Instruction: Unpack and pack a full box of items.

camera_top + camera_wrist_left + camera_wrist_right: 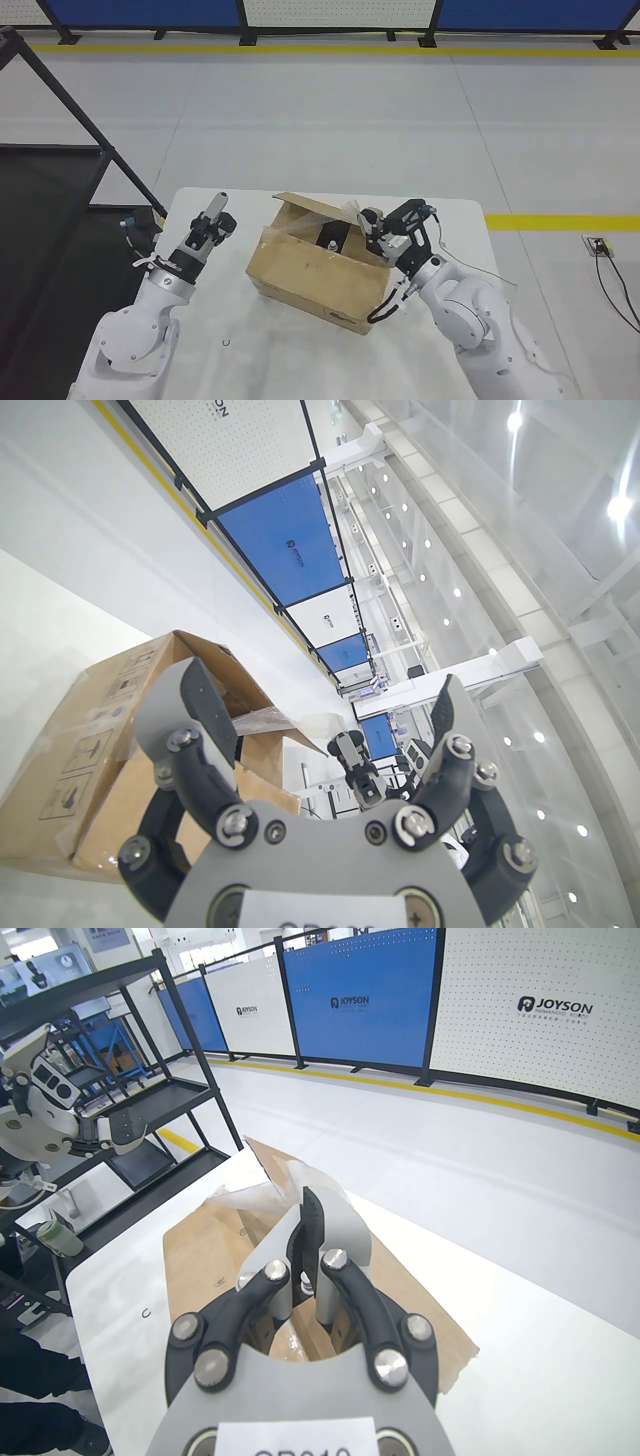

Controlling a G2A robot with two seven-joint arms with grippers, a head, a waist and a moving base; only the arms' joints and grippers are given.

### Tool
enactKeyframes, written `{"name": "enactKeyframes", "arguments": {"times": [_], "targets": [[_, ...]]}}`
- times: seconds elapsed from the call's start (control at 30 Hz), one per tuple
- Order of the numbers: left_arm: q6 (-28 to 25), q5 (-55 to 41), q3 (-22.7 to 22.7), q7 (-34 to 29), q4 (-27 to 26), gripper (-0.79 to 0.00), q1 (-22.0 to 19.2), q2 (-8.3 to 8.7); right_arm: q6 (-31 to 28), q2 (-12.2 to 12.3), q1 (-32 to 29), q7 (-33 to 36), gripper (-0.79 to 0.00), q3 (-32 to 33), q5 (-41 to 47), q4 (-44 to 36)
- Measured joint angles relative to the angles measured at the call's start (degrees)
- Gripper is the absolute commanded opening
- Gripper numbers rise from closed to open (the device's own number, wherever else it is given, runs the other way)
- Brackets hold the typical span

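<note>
A brown cardboard box (310, 280) stands in the middle of the white table (230, 310) with only its far top flap up. A small bottle (331, 243) shows in its dark inside. My right gripper (372, 222) hangs over the box's right end, above the opening (300, 1343), with its fingers (310, 1223) pressed together and nothing seen between them. My left gripper (220, 205) is raised to the left of the box, clear of it. Its fingers (207, 705) are spread wide and empty, with the box (85, 740) beside them.
A black shelf rack (60, 200) stands close to the table's left side, and a green and white cup (59, 1238) sits at its edge. Torn clear tape (250, 1193) hangs from the far flap. Bare tabletop lies in front of the box.
</note>
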Motion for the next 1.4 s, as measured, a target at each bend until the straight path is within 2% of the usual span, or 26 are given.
{"name": "enactKeyframes", "arguments": {"times": [0.2, 0.73, 0.93, 1.2, 1.4], "targets": [[0.1, 0.11, 0.11, 0.21, -0.08, 0.0, 0.1, 0.05, -2.48, 0.08, -0.04, -0.76, -0.785, 0.82, 2.27, 0.36], [0.02, 0.12, 0.65, 0.34, 0.64, 0.0, -0.37, 0.14, -14.54, 0.6, -1.61, -4.52, -0.785, 3.64, 13.01, 0.62], [-0.07, 0.35, 0.31, 0.49, 1.0, 0.0, -0.48, 0.23, -19.33, 0.99, -1.16, -1.02, -0.785, 4.27, 18.37, 1.51], [2.04, 5.34, -2.07, 4.36, 2.23, 0.0, -0.29, 0.58, -22.47, 1.56, -1.08, 3.27, -0.785, 4.62, 21.42, 2.01], [7.06, 10.49, -2.62, 3.73, 5.49, 0.0, -1.37, 0.99, -26.49, 2.29, -1.75, 6.98, -0.785, 5.68, 25.23, 2.24]]}}
